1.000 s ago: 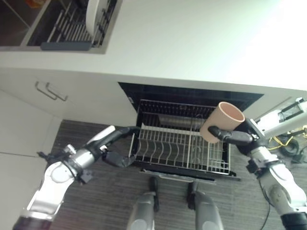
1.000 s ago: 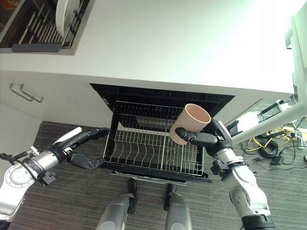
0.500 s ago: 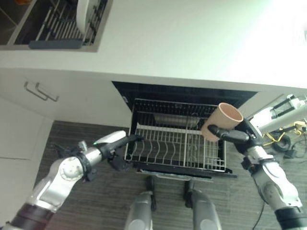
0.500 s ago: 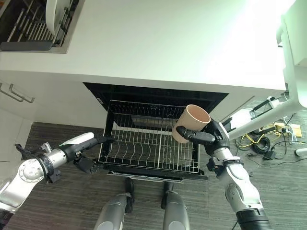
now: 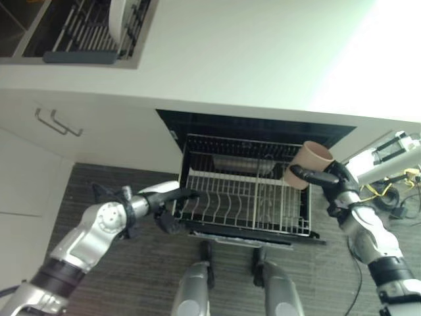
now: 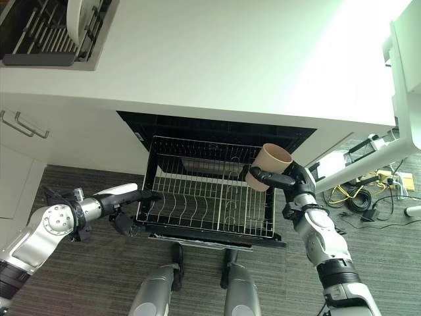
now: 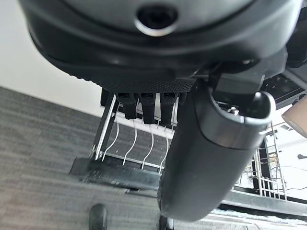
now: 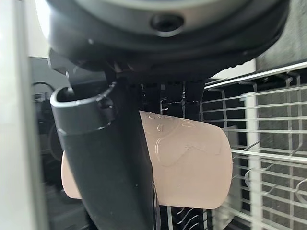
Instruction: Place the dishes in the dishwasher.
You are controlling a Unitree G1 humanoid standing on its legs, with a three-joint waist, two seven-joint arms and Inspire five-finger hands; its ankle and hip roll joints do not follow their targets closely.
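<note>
Right hand [image 6: 284, 180], at centre right of the right eye view, has fingers and thumb curled round a pinkish-tan cup [image 6: 270, 164]; cup is tilted, open mouth up and to the right. In the right wrist view the thumb lies across the cup [image 8: 187, 165] wall, fingers behind it. The cup hangs over the upper right corner of the pulled-out dishwasher rack [image 6: 197, 197], touching or just above its rim; cannot tell which.

Left hand [image 5: 172, 197] at lower centre-left of the left eye view, fingers stretched straight to the rack's left edge, thumb held apart below them. Left wrist view: straight fingers [image 7: 146, 103] reach the rack's [image 7: 139, 143] wire rim, none of them wrapped round it.

Rack is black-framed with light wire tines, in the middle of the frame, below the white countertop [image 6: 217, 59]. In the upper left corner a sink rack [image 6: 39, 33] holds a white plate [image 6: 75, 14] on edge. Cabinet handles [image 6: 23, 125] at left, dark wood-grain floor [image 6: 99, 276] along the bottom
</note>
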